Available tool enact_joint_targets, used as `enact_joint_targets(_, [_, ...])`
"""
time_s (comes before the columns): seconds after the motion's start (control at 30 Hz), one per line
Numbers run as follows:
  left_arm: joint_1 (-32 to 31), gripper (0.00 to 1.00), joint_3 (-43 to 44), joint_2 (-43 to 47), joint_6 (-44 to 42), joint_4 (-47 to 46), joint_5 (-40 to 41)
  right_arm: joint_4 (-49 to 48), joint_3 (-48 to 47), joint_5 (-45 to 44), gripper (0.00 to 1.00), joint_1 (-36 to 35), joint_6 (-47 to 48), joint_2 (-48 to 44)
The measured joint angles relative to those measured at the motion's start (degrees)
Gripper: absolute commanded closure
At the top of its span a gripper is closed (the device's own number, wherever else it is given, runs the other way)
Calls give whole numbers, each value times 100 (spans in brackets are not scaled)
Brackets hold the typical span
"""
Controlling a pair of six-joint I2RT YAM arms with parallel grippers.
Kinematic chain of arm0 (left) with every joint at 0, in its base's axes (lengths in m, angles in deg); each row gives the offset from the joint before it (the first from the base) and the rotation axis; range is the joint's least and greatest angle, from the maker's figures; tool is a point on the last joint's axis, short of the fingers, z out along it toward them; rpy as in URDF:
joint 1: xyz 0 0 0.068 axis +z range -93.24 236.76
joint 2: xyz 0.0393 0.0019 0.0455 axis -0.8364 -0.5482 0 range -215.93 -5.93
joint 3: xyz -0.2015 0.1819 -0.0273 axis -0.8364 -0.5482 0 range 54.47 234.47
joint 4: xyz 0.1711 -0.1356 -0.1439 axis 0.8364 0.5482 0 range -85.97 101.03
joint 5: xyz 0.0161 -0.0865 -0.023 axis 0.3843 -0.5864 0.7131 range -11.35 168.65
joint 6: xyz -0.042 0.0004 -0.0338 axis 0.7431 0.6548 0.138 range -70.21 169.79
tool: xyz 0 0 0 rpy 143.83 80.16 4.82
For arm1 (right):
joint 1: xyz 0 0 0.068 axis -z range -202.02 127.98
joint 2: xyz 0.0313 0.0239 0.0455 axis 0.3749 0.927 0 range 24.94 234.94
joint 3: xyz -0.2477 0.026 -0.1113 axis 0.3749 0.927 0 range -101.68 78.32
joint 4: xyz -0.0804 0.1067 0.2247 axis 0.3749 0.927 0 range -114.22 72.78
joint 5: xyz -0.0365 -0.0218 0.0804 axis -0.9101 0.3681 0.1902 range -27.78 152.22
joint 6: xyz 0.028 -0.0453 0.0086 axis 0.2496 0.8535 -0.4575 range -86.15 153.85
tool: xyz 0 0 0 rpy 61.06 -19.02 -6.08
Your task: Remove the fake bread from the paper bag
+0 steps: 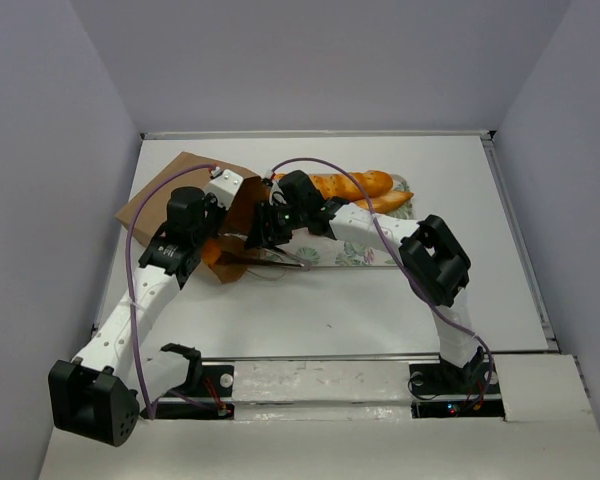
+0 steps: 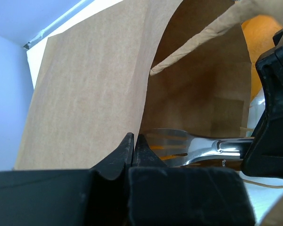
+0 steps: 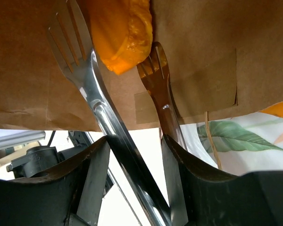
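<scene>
We see the left tool [image 2: 133, 143] pinched shut on the mouth edge of the paper bag [image 2: 85, 94], right tool [image 3: 134, 147] clamped on metal tongs [image 3: 96, 101] straddling a fake bread loaf [image 3: 120, 33] inside.

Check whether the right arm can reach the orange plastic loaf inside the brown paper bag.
Probably yes: the left claw pinches the brown paper bag open, and the metal fork-tipped tongs in the right claw flank the end of the orange plastic loaf, nothing between.

Paper bag [image 1: 165, 195] lying flat, bread partly out.
We see two orange loaves [image 1: 355, 184] outside, a third loaf [image 3: 120, 33] in its mouth.
</scene>
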Motion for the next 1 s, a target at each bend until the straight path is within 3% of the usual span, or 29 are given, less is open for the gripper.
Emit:
enact_joint_targets(0.07, [-2,100,-2,0,37,0,-7,-2,0,-2,58,0,-4,0])
enact_joint_targets(0.1, [-4,100,-2,0,42,0,-7,-4,0,-4,68,0,2,0])
enact_joint_targets(0.23, [-9,100,-2,-35,127,-31,-13,-7,0,-7,72,0,0,0])
enact_joint_targets(0.3, [-15,100,-2,-48,146,-42,-13,-9,0,-4,81,0,4,0])
enact_joint_targets(0.4, [-20,100,-2,-48,144,-44,4,-9,0,-11,83,0,26,0])
enact_joint_targets(0.6, [-26,100,-2,-48,168,-37,-33,0,9,-190,96,-31,385,-52])
enact_joint_targets(0.73, [-26,100,-2,-48,190,-31,-55,-83,267,-549,99,-85,590,-479])
enact_joint_targets(1.0, [48,100,0,-17,398,35,-208,-1211,1248,-756,99,-120,743,-1394])
